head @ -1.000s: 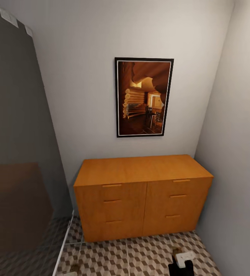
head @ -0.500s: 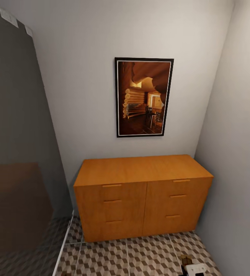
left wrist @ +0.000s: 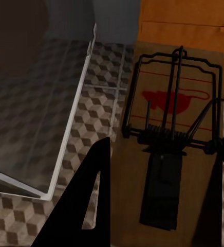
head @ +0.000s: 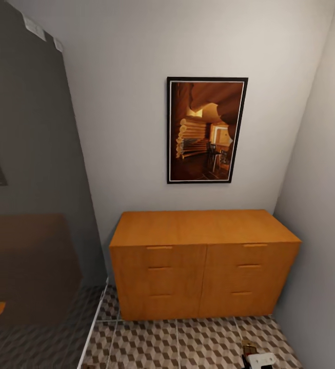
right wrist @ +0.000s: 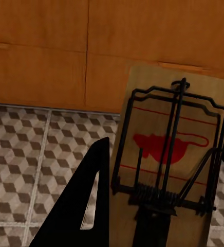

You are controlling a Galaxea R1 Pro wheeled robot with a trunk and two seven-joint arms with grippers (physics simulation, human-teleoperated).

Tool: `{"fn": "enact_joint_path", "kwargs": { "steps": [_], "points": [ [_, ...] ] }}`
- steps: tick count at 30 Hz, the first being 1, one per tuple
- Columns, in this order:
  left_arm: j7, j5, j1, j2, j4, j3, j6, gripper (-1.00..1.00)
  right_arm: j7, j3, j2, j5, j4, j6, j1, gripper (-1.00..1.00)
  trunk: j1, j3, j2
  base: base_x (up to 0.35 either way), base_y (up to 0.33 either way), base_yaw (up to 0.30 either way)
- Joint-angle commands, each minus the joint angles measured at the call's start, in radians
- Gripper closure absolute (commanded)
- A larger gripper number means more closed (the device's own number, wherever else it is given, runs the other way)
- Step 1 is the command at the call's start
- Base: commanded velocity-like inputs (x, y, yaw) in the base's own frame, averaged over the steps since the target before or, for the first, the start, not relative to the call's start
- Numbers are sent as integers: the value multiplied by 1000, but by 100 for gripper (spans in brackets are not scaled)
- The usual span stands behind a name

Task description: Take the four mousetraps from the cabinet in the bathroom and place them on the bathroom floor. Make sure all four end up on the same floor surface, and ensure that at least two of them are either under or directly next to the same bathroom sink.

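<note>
Carrying one mousetrap (left wrist: 171, 128) between the left fingers (left wrist: 86, 195) and another (right wrist: 173, 149) between the right fingers (right wrist: 89, 195) above the bathroom floor (head: 177, 343) near the cabinet (head: 203, 266), either thin trap could slip out if jolted.

We see a black-framed picture (head: 207, 130) of a log cabin interior hanging on a pale grey wall (head: 126, 128) at twelve o'clock. At nine o'clock stands a dark translucent glass panel (head: 28, 205) with a white bottom rail (head: 93, 328).
</note>
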Motion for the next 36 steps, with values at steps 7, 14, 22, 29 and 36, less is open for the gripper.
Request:
{"fn": "enact_joint_path", "kwargs": {
  "steps": [7,14,22,29,36],
  "points": [
    [3,2,0,-2,3,-10,-3,100,-4,9,3,0,4,-5,-2,100,0,0,-1,0,0,298],
    [3,4,-1,-7,2,-9,-3,100,-4,9,3,0,4,-5,-1,100,0,0,-1,0,0,300],
    [5,6,-1,-8,3,-7,-1,100,-4,9,3,0,4,-5,-1,100,0,0,-1,0,0,300],
    [49,7,0,-8,3,-6,-1,100,-4,9,3,-1,4,-5,-1,100,0,0,-1,0,0,300],
    [57,7,0,-7,3,-6,-1,100,-4,9,3,-1,4,-5,-1,100,0,0,-1,0,0,300]
  ]
}}
